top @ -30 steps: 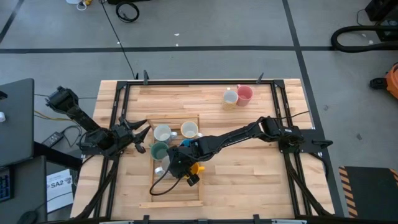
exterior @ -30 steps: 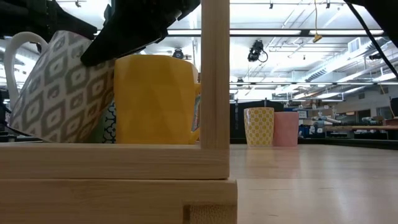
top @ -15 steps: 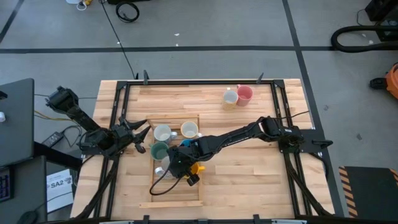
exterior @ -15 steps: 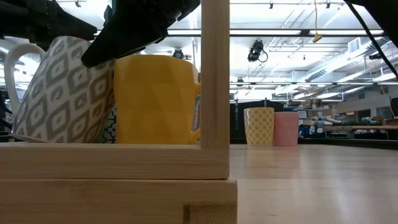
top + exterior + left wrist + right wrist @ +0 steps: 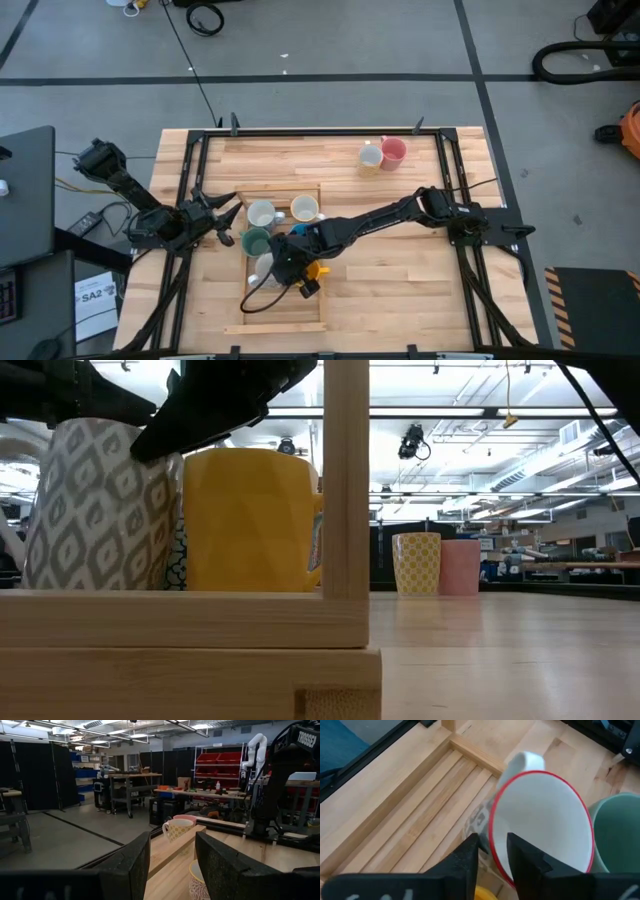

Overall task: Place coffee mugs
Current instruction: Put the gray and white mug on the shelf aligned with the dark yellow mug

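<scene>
While the right claw (image 5: 492, 854) straddled the rim, release needed care.
Its fingers stood partly spread around the patterned, red-rimmed mug's (image 5: 540, 825) wall, upright in the wooden tray (image 5: 310, 190) beside the teal-green mug (image 5: 620, 820); lifting straight up should avoid tipping it.

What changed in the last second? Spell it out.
The grey-patterned mug went from tilted to upright in the tray, and the right gripper loosened around its rim. The left gripper and the yellow mug stayed put.
</scene>
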`<state>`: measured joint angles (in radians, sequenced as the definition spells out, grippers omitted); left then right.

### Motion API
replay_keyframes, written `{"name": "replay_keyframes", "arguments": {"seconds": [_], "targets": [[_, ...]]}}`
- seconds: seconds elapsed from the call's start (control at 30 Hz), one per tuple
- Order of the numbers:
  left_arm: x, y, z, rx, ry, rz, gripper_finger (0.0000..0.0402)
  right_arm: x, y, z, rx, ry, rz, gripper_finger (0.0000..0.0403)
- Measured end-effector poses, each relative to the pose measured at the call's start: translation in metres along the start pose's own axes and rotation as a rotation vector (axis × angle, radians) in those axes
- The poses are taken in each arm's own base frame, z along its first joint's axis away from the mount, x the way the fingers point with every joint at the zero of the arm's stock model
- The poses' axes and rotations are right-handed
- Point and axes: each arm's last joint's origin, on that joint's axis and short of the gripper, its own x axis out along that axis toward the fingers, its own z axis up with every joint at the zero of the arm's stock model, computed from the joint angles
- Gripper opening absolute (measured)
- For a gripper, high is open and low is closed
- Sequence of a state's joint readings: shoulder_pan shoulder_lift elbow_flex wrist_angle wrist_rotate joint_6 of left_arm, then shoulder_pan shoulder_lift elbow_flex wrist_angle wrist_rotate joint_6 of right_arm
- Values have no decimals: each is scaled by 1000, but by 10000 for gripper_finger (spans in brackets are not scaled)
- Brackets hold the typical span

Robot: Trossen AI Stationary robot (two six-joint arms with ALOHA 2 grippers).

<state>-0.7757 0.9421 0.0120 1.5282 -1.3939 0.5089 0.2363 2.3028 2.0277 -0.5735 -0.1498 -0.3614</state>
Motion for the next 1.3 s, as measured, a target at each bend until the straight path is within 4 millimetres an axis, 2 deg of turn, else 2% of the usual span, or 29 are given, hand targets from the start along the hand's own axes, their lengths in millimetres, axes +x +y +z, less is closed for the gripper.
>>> {"name": "replay_keyframes", "arguments": {"seconds": [0.4, 0.97, 1.3], "targets": [[0, 0, 0, 0, 0, 0, 162, 0, 0, 0, 0, -12, 25, 160], [0, 0, 0, 0, 0, 0, 162, 0, 2, 3, -6, -29, 17, 161], [0, 0, -1, 10, 0, -3, 162, -16, 0, 11, -11, -53, -15, 160]]}}
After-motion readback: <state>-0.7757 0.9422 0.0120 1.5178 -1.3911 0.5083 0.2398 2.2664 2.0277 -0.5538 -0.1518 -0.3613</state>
